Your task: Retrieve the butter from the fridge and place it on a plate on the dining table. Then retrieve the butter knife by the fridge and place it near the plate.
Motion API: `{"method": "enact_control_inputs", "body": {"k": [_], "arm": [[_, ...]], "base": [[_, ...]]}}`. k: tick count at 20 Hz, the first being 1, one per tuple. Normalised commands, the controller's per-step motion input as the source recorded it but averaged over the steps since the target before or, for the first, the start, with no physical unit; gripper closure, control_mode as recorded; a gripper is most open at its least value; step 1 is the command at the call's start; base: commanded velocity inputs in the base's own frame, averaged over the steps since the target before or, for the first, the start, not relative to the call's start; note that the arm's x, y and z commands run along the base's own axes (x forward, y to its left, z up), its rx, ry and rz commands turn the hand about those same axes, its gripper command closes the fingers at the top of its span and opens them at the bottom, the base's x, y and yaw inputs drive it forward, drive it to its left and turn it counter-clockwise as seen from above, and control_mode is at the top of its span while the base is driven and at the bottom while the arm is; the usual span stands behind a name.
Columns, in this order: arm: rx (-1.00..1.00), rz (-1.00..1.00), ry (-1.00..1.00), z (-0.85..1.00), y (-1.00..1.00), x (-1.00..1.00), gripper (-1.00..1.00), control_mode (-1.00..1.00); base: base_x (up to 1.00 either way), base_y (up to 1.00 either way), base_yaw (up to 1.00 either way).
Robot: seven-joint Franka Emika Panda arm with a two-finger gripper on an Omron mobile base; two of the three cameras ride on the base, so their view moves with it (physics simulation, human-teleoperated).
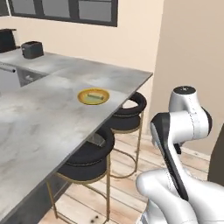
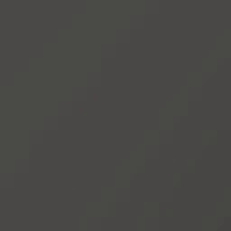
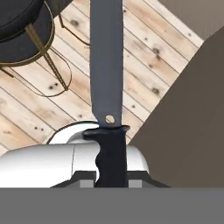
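While the butter (image 1: 92, 96) already lies on the plate (image 1: 103, 98) on the desk (image 1: 39, 122), our gripper (image 3: 112, 181) clamps the knife (image 3: 106, 87) — placement remains.

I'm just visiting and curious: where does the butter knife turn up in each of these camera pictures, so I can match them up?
Left base view: I cannot make out the knife there.
Right base view: a flat dark grey surface, no knife to tell.
Hand view: the butter knife runs up the middle, black handle between the gripper fingers, grey blade pointing upward over the wooden floor.
Shared landmark: the black stool on gold legs, seen from the left base and the hand.
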Motion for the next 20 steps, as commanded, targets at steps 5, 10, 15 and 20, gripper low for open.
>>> {"method": "enact_control_inputs", "body": {"k": [5,10,15,20], "arm": [[0.00,0.00,0.00,0.00,0.00,0.00,1.00,1.00],[0.00,0.00,0.00,0.00,0.00,0.00,1.00,1.00],[0.00,0.00,0.00,0.00,0.00,0.00,1.00,1.00],[0.00,0.00,0.00,0.00,0.00,0.00,1.00,1.00]], "base": [[0.49,-0.94,0.62],[0.38,-1.00,0.60],[0.33,-1.00,0.58],[0.40,-1.00,0.54]]}}
